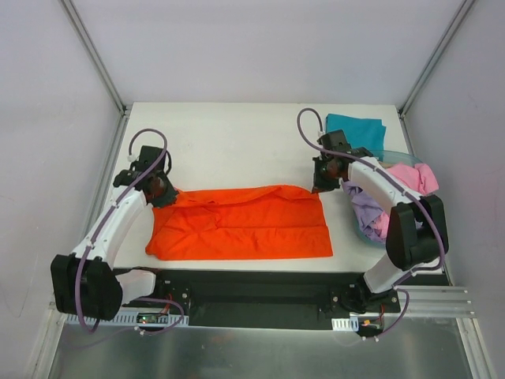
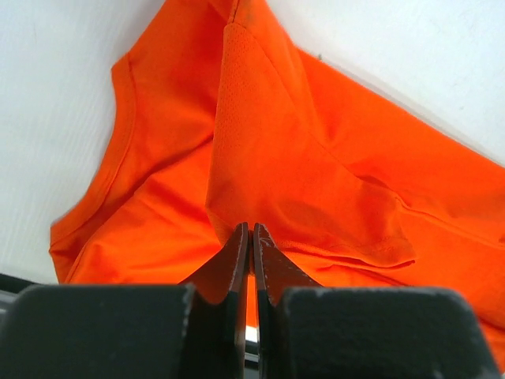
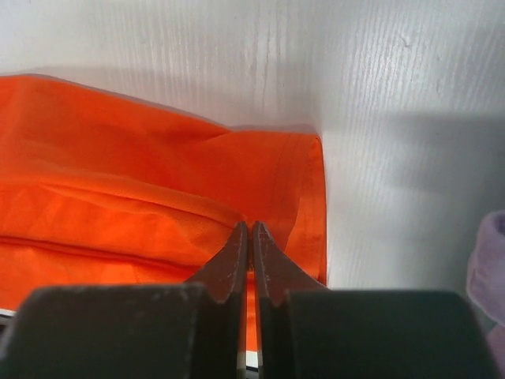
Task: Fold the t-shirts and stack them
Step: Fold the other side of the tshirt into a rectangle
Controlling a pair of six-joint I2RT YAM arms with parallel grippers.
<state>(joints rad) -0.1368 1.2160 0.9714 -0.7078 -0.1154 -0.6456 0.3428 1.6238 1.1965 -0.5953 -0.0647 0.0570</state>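
Observation:
The orange-red t-shirt (image 1: 241, 225) lies spread across the near middle of the table, partly folded lengthwise. My left gripper (image 1: 162, 192) is shut on its far left corner; in the left wrist view (image 2: 250, 227) the jaws pinch a fold of orange cloth (image 2: 276, 158). My right gripper (image 1: 319, 186) is shut on the far right corner; in the right wrist view (image 3: 250, 227) the jaws pinch the orange hem (image 3: 158, 181). A teal t-shirt (image 1: 355, 128) lies folded at the back right. Pink (image 1: 414, 175) and lavender (image 1: 364, 207) t-shirts are bunched at the right.
A translucent blue tub (image 1: 392, 156) at the right edge holds the pink and lavender cloth. The white table (image 1: 237, 142) is walled by pale panels on three sides. A lavender edge shows in the right wrist view (image 3: 489, 260).

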